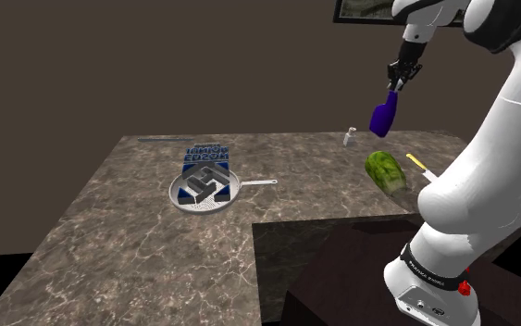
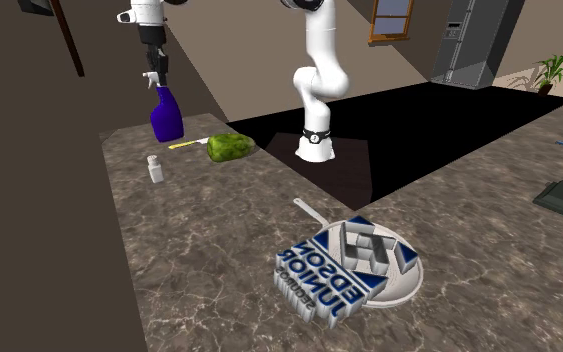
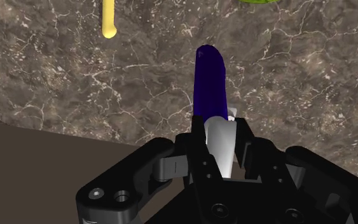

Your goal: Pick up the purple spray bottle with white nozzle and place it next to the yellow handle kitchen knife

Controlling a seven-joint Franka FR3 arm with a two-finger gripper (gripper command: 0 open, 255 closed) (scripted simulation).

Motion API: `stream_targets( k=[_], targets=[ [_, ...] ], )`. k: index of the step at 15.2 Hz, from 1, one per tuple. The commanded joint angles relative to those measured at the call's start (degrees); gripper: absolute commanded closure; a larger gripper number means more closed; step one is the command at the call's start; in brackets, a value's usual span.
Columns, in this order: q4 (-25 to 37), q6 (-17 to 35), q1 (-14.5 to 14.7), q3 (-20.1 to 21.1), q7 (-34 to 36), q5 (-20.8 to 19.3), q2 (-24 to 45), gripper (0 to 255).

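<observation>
Plainly, the grip is the weak point: the tool (image 3: 219, 137) is clamped on the purple spray bottle (image 3: 209, 83) only at its white nozzle, so the whole purple body hangs free below the fingers. With so little of it held, the bottle could swing or twist in the jaws on a quick move, or slip out.

The set-down looks risky too. The yellow-handled knife (image 1: 420, 165) lies on the marble surface (image 1: 138, 241) just beside a green melon (image 1: 386, 170), and a small white bottle (image 1: 349, 138) stands near them. A descent aimed too close could land the bottle's base on the knife or knock the melon. If the base does not meet the surface flat, the bottle may topple on release.

The spray bottle (image 1: 383, 117) is in the air, directly under the tool (image 1: 394, 90) and well clear of the surface. In the second exterior view, it (image 2: 166, 115) hangs above the surface's far corner, close to the knife (image 2: 186, 144). In the wrist view, the yellow handle (image 3: 109, 18) lies off to one side of the bottle's far end, not beneath it.
</observation>
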Motion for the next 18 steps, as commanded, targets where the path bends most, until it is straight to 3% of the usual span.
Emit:
stream_targets(
  k=[1,9,16,18],
  targets=[
    [1.54,-0.28,-1.77,-1.25,-3.25,0.95,1.51,255],
    [12.12,-3.66,-10.34,-4.90,-15.29,6.46,10.52,255],
    [27.60,-9.48,-21.11,-5.81,-24.36,12.74,21.97,255],
    [27.96,-9.16,-21.82,-5.72,-24.93,13.10,22.74,255]
  ],
)
